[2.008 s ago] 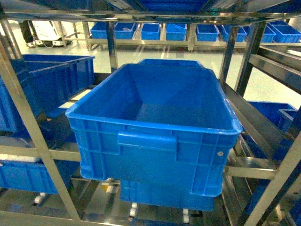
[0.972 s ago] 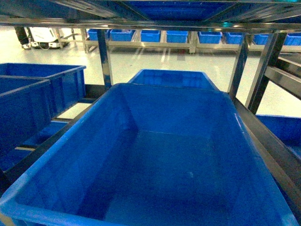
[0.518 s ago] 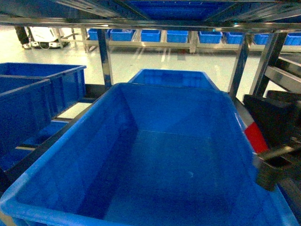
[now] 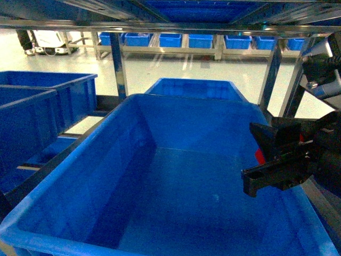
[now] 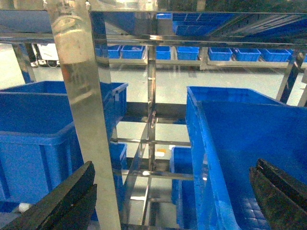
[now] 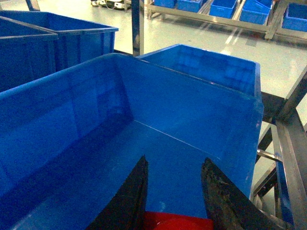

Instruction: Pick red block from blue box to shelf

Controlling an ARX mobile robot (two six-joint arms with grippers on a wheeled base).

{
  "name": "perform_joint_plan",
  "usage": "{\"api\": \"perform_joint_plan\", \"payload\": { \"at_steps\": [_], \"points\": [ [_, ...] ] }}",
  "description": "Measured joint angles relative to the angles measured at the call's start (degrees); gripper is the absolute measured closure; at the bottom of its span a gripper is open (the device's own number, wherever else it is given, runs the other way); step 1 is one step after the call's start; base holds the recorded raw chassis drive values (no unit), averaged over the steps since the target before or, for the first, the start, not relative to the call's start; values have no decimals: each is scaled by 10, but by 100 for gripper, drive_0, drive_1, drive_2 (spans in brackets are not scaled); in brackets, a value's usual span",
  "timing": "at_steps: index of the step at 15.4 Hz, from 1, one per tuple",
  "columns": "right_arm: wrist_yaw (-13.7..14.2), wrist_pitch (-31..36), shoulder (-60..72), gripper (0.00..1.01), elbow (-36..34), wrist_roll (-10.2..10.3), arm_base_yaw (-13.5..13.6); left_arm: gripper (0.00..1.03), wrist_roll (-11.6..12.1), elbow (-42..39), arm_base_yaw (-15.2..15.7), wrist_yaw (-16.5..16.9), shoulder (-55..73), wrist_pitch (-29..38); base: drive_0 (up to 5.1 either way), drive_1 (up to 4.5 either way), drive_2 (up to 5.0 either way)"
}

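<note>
— What is the big container made of, and how is it shaped?

— The crate nearest the head camera is smooth, glossy blue plastic, a deep rectangle with sloping walls and a rolled rim. A second blue crate sits just behind it, and two more stand on the left tier. The shelf is polished steel: flat mirror-like uprights and thin horizontal rails. Across the floor, a row of small blue bins lines a low rack; their exact count is hard to tell.

— Where is the red block?

— The red block is between the two black fingers of the right gripper, held above the floor of the near crate. Only its glossy red top edge shows in the right wrist view; in the head view it is a red sliver at the gripper, over the crate's right wall.

— So the right hand is clamped?

— Yes, its jaws are pressed on the block's sides.

— And the left?

— The left gripper shows two dark, matte fingers spread wide apart, nothing between them, beside the steel upright.
</note>
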Motion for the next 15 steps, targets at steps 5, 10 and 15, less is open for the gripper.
{"api": "perform_joint_plan", "payload": {
  "at_steps": [5, 10, 15],
  "points": [
    [-29, 29, 64, 60, 17, -9, 41, 5, 0, 0, 0, 0, 0, 0, 0, 0, 0],
    [-70, 30, -99, 1, -90, -11, -61, 5, 0, 0, 0, 0, 0, 0, 0, 0, 0],
    [-272, -339, -596, 3, -179, 54, -375, 5, 0, 0, 0, 0, 0, 0, 0, 0, 0]
  ]
}}
